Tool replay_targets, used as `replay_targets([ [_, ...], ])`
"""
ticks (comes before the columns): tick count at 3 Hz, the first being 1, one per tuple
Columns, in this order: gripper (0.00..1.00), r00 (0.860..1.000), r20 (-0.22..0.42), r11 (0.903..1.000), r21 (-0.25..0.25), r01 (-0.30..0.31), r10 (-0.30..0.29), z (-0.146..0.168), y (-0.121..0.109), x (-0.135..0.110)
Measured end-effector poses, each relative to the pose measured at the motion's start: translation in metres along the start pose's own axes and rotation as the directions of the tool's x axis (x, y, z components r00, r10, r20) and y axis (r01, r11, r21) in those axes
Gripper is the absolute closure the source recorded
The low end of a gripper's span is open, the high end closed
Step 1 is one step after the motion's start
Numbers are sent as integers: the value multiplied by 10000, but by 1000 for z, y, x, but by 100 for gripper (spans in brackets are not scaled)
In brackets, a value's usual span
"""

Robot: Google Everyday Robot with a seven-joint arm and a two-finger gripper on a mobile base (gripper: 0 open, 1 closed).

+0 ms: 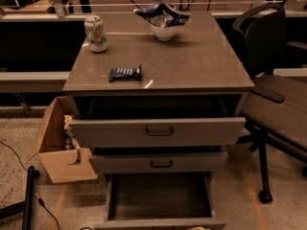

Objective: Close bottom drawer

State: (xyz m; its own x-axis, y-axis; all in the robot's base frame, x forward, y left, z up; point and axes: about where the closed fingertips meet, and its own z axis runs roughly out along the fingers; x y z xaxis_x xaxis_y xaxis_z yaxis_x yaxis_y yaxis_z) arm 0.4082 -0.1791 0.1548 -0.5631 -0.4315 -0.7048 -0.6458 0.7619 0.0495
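Observation:
The bottom drawer [159, 197] of the grey cabinet is pulled far out. Its dark tray is open to view and its low front [158, 223] lies at the bottom edge of the picture; its handle is cut off. Above it the middle drawer [158, 163] stands slightly out, and the tall top drawer [158, 132] stands further out. The tip of my gripper just shows at the bottom edge of the camera view.
On the cabinet top [192, 66] stand a soda can [96, 33], a dark snack bar [125, 73] and a white bowl with a chip bag [164, 19]. An open cardboard box [60, 143] sits left of the drawers. An office chair [276, 95] stands right. A cable [14, 157] runs on the floor.

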Motion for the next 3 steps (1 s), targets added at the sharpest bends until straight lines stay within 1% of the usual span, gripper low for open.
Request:
replay_targets([
  [1, 100, 9985, 545, 10000, 59, -14, 11, 26, -13, -17],
  [2, 100, 9948, 1001, 9999, 9, 161, -161, 51, -24, -36],
  [3, 100, 9902, 1257, 9982, 78, 596, -601, 69, -44, -54],
])
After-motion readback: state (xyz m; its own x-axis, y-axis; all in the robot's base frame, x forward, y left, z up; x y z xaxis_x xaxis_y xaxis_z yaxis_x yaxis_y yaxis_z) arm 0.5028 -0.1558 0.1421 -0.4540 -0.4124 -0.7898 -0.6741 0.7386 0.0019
